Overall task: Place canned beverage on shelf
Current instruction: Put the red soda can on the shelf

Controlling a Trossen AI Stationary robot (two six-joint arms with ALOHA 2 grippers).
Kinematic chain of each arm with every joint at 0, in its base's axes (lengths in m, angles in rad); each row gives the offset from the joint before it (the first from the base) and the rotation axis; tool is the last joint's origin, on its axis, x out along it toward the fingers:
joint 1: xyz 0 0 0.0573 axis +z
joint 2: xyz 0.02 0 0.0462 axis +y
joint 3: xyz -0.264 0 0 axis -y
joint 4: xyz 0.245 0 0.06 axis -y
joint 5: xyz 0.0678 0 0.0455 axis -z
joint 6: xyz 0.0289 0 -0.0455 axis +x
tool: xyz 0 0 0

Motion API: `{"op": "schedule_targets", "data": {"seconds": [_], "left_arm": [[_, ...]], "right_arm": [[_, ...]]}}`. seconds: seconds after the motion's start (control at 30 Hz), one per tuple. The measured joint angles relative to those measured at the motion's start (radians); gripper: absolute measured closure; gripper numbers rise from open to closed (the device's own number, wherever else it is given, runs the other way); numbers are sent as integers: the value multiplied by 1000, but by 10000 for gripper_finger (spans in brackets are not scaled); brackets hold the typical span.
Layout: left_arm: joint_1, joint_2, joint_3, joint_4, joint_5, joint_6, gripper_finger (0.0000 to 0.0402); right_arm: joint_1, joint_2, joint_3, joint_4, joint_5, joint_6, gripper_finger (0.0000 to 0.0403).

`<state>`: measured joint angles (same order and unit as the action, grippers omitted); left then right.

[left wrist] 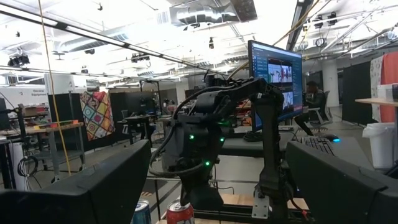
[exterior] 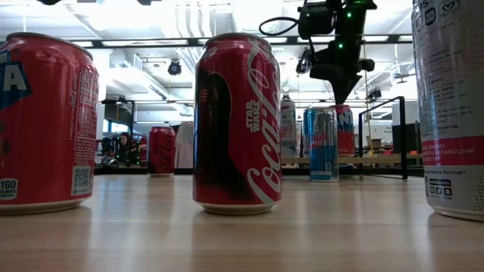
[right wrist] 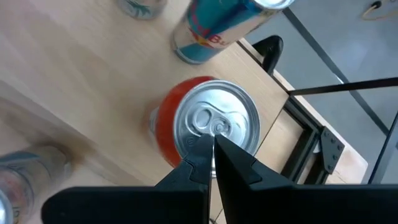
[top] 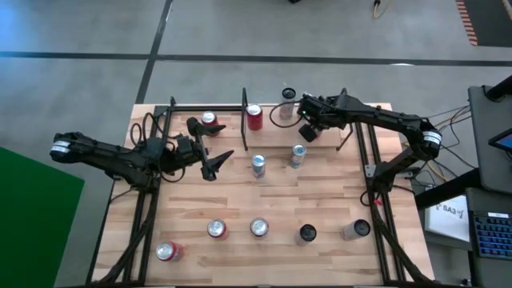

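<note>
— Nearest the lens, a red cola can stands on the desk. Which step?

— Placing, I'd judge. The right claw, pinched shut and empty, is at the lid of a red can on the shelf. It need not open, just nudge the can. The left claw hovers wide open, empty.

One camera hangs overhead, looking straight down on the whole light plank tabletop. Another sits at table height, very close behind a red Star Wars cola can, facing the room. The right wrist camera peers down onto a red can's silver lid; the left wrist camera looks level across at the dark right arm.
</note>
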<state>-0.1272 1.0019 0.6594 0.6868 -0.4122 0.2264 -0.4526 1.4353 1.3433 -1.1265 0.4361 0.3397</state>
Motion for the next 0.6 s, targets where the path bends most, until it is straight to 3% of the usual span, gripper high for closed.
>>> {"op": "schedule_targets", "data": {"seconds": [0.6], "left_arm": [[0,0,0,-1,0,0,43]], "right_arm": [[0,-1,-20,-102,65,80,394]]}}
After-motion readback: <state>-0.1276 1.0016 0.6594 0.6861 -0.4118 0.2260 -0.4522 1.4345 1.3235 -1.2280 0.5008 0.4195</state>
